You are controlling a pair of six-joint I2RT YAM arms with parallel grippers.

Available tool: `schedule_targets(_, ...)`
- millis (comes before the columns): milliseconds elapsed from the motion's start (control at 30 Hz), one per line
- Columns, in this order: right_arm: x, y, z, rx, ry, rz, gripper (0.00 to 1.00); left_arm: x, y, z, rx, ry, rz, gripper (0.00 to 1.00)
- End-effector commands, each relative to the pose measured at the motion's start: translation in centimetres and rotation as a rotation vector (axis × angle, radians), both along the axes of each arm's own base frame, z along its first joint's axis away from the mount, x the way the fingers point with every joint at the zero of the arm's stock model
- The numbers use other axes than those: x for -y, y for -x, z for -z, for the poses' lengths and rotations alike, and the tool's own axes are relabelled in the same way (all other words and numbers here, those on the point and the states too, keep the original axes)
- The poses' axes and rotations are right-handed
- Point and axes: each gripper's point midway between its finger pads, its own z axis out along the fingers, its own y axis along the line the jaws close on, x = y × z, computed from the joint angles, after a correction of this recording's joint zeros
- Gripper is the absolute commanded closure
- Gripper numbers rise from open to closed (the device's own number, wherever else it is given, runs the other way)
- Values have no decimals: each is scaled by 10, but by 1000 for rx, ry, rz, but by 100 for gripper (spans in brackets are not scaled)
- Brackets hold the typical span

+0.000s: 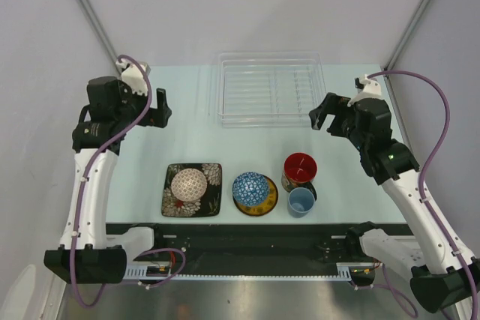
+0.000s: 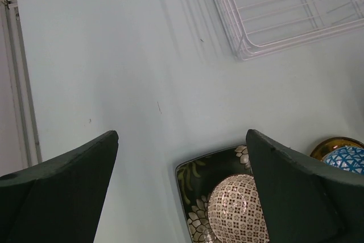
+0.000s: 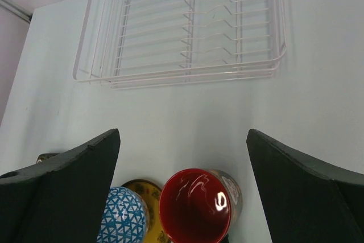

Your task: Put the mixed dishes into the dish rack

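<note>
The left arm [image 1: 86, 192] rises from its base at the near left, bent at the elbow, with the wrist turned inward. The left gripper [image 1: 163, 109] faces the middle, jaws spread wide and holding nothing. The right arm [image 1: 420, 204] mirrors this from the near right. The right gripper [image 1: 321, 116] is likewise spread wide and holds nothing. In the left wrist view, both dark fingers [image 2: 68, 186] show at the lower corners.

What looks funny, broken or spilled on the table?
Nothing is broken or spilled. The one funny bit: the cream-pink bowl sits dome-up on the black plate, and the blue bowl does the same on the yellow saucer, so both seem upside down. The dish rack holds no dishes yet.
</note>
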Motion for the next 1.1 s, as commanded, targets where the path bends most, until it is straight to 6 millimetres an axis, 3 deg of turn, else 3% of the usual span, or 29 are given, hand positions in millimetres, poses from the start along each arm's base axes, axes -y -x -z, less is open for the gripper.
schedule_targets(0,-2,-3,-14,56,-9,2,0,0,-12,1,10,28,-28,0)
schedule_targets(167,-2,-6,-10,47,12,32,0,26,-28,0,21,95,45,0)
schedule_targets(333,-2,-6,-7,50,41,43,0,56,-54,1,30,30,53,0)
schedule_targets(400,-2,-8,-6,44,50,45,0,63,-69,2,37,19,28,0)
schedule_targets(533,2,-12,0,30,70,70,0,98,-92,9,38,-5,47,0)
schedule_targets(567,3,-12,2,25,75,75,0,102,-101,2,54,0,48,0)
schedule_targets(633,6,-14,5,20,83,93,0,115,-121,20,10,19,46,0)
schedule_targets(667,7,-14,6,18,87,100,0,118,-131,14,26,22,45,1)
schedule_targets(700,9,-14,6,23,92,109,0,125,-144,35,-15,7,47,0)
schedule_targets(767,11,-16,9,21,103,118,0,128,-163,32,8,-8,25,1)
schedule_targets(800,13,-17,9,24,109,126,0,132,-175,53,-28,-20,23,0)
schedule_targets(867,18,-21,12,18,118,143,0,136,-189,57,-27,-18,19,0)
schedule_targets(900,22,-23,12,19,119,153,0,139,-195,71,-49,-23,19,0)
schedule_targets(1067,47,-39,13,23,98,225,4,143,-209,104,-75,-29,12,0)
